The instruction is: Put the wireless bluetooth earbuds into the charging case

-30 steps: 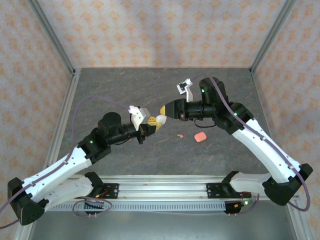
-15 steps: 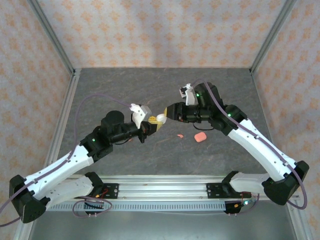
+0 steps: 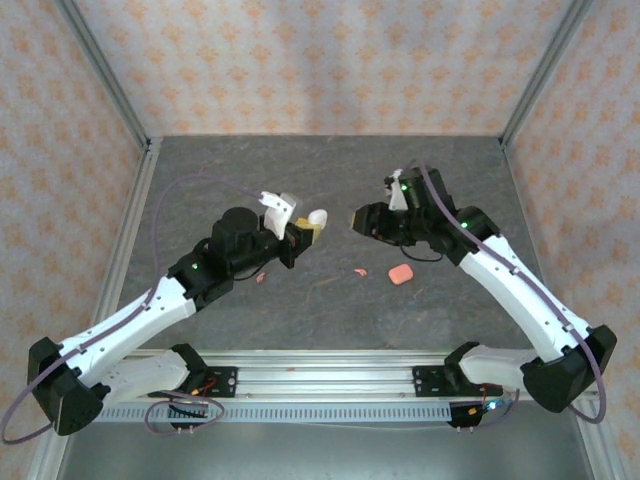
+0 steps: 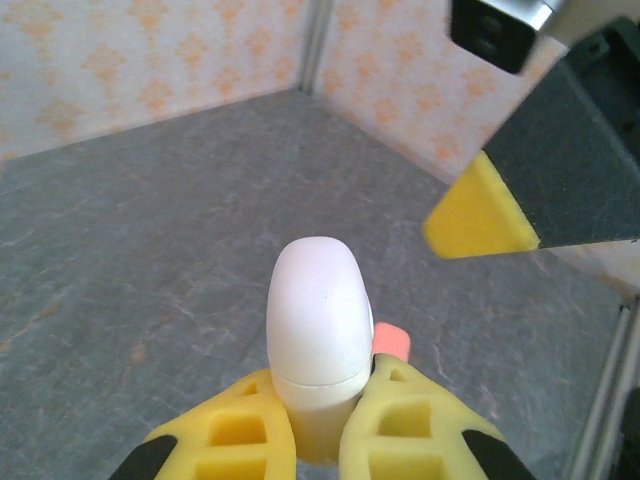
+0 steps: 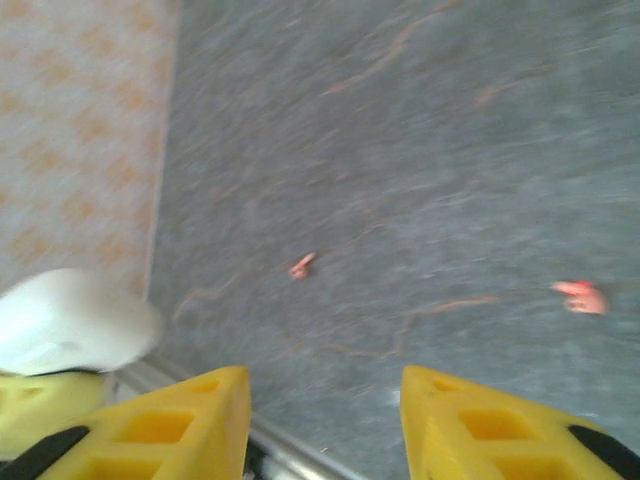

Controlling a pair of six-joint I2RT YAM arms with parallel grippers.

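Clamping the lower part of a white charging case (image 4: 318, 320) between the yellow fingers (image 4: 232, 432) of the left gripper (image 3: 302, 234), rounded end sticking out past the fingertips, lid closed, all of it raised above the middle of the desk (image 3: 330, 170). Facing that case from the right with the right gripper (image 3: 357, 218), near but not touching, its fingers (image 5: 190, 425) partly open and holding nothing. Lying on the desk on the near side of the grippers: one salmon-pink earbud (image 3: 360, 271) just left of a pink charging case (image 3: 401, 274), apart from it, and a second salmon-pink earbud (image 3: 262, 277) close by the near side of the left arm, well apart from the first. Peeking out behind the white charging case in the left wrist view, a corner of the pink charging case, resting on the desk
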